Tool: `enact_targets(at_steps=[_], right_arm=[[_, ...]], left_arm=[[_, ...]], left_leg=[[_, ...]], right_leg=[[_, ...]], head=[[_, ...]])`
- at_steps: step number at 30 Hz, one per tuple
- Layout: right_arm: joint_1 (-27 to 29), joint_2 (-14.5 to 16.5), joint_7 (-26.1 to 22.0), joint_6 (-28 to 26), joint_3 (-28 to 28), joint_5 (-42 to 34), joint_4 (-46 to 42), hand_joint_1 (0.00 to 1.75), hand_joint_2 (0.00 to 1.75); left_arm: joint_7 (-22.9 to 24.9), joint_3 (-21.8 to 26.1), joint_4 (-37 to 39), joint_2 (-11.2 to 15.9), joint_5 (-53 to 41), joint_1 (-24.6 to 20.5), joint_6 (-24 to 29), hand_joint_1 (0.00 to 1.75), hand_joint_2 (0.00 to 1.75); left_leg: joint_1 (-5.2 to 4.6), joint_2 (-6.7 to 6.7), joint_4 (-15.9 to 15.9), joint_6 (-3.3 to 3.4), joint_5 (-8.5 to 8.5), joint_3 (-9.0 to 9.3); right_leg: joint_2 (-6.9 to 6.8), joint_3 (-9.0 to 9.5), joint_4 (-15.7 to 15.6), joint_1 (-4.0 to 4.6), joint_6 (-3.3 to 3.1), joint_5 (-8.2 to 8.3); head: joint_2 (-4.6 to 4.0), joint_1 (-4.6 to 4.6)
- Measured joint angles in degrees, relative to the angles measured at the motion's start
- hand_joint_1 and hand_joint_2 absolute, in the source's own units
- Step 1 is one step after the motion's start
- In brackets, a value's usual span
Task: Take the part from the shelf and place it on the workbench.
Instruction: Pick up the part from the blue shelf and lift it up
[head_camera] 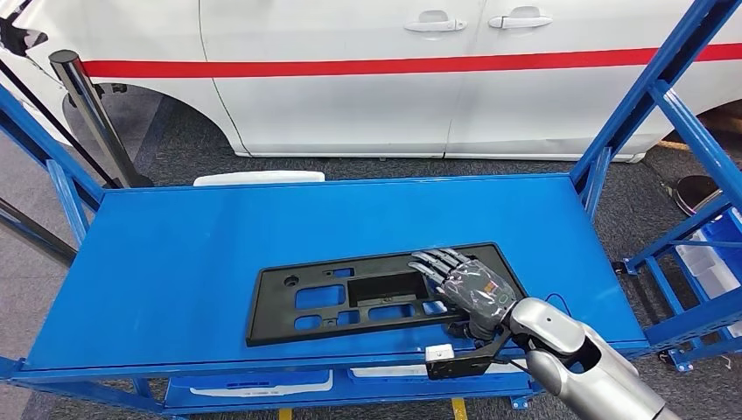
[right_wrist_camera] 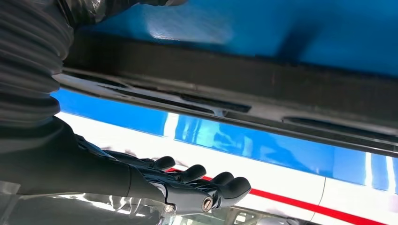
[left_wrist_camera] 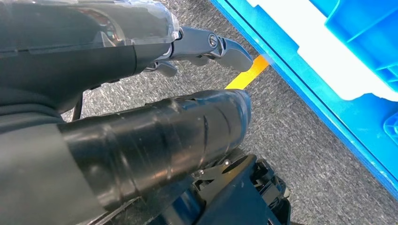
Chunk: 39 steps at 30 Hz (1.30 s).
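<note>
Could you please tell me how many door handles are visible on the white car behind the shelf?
2: the left door handle and the right door handle sit side by side above the red stripe. Others may lie outside the picture.

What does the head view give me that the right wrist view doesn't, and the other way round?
Head view alone: the whole black part lying flat on the blue shelf, its cutouts, the white car with its door handles, and the right hand held just above the part's right end.

Right wrist view alone: the part's edge seen close from the side, and the fingers extended together rather than curled around it.

Both share: the right hand, the part, the blue shelf surface and the car's red stripe.
</note>
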Motion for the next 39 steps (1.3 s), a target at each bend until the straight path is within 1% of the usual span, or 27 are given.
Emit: enact_targets(at_steps=[4,9,15,18,22,30,31,32,34,35,36,39], right_arm=[[0.02,0.39,0.95,-2.8,0.34,3.15,0.54,0.0,1.75],[0.09,0.82,1.76,-4.01,0.52,4.95,0.98,0.0,1.75],[1.18,2.02,6.54,-12.19,0.52,16.45,1.63,0.0,1.75],[2.17,2.9,8.19,-15.25,0.51,21.17,2.45,0.0,1.75],[3.05,3.9,8.94,-16.71,0.49,23.76,3.85,0.0,1.75],[3.15,4.85,9.23,-17.42,0.34,24.9,5.33,0.01,1.75],[3.18,4.95,9.4,-17.45,0.26,25.2,5.47,0.09,1.75],[3.25,5.09,9.62,-17.48,0.1,25.54,5.63,0.46,1.75],[3.53,5.4,9.97,-17.65,-0.37,25.92,6.02,1.3,1.75],[3.75,5.55,10.06,-17.78,-0.71,25.88,6.28,1.65,1.75],[4.04,5.67,10.1,-17.92,-1.07,25.65,6.54,1.72,1.75],[5.19,6.0,9.86,-18.15,-2.49,24.56,7.24,1.75,1.75]], left_arm=[[0.13,0.0,0.0,0.0,-0.05,0.0,0.04,0.0,0.0],[0.18,0.0,0.0,0.0,-0.08,0.01,0.22,0.0,0.0],[0.69,0.0,0.0,-0.02,-0.14,0.0,1.12,0.0,0.0],[1.09,0.0,0.0,-0.05,-0.26,0.0,1.45,0.0,0.0],[1.49,0.0,0.0,-0.1,-0.45,-0.01,1.63,0.0,0.0],[1.65,-0.01,0.0,-0.11,-0.8,-0.03,1.66,0.0,0.0],[1.69,-0.01,0.0,-0.11,-0.82,-0.03,1.66,0.0,0.0],[1.75,-0.02,0.0,-0.12,-0.85,-0.03,1.66,0.0,0.0],[1.9,-0.03,0.0,-0.13,-0.92,-0.04,1.66,0.0,0.0],[1.98,-0.04,0.0,-0.13,-0.95,-0.04,1.65,0.0,0.0],[2.04,-0.07,0.0,-0.13,-0.98,-0.04,1.64,0.0,0.0],[2.13,-0.14,0.0,-0.13,-1.03,-0.05,1.64,0.0,0.0]], left_leg=[[0.0,0.0,0.0,0.0,0.0,0.0],[0.0,0.0,0.0,0.0,0.0,0.0],[0.0,0.0,0.0,0.0,0.0,0.01],[0.0,0.0,-0.01,0.0,0.0,0.01],[0.0,0.0,-0.01,0.0,0.0,0.02],[0.0,0.01,0.0,0.0,0.0,0.1],[0.0,0.01,0.0,0.0,0.0,0.12],[0.0,0.01,0.0,0.0,0.0,0.13],[0.0,0.01,0.0,0.0,0.0,0.17],[0.0,0.01,0.0,0.0,0.0,0.19],[0.0,0.01,0.0,0.0,0.0,0.21],[0.0,0.01,-0.01,0.0,0.0,0.19]], right_leg=[[0.0,0.0,0.0,0.0,0.0,0.0],[0.0,0.0,0.0,0.0,0.0,0.0],[0.0,0.0,0.0,0.0,0.0,0.0],[0.0,0.0,0.0,0.01,0.0,0.0],[0.01,0.0,0.0,0.01,0.0,0.0],[0.02,0.07,0.0,0.01,0.0,0.0],[0.02,0.08,0.0,0.01,0.0,0.0],[0.02,0.09,0.0,0.01,0.0,0.0],[0.02,0.1,0.0,0.01,0.0,0.0],[0.02,0.11,0.0,0.01,0.0,0.0],[0.02,0.11,0.0,0.01,0.0,0.0],[0.02,0.12,0.0,0.01,0.0,0.0]], head=[[0.0,0.0],[0.0,0.0],[0.0,0.0],[0.0,0.0],[0.0,0.0],[0.0,0.0],[0.0,0.0],[0.0,0.0],[0.0,0.0],[0.0,0.0],[0.0,0.0],[0.0,0.0]])
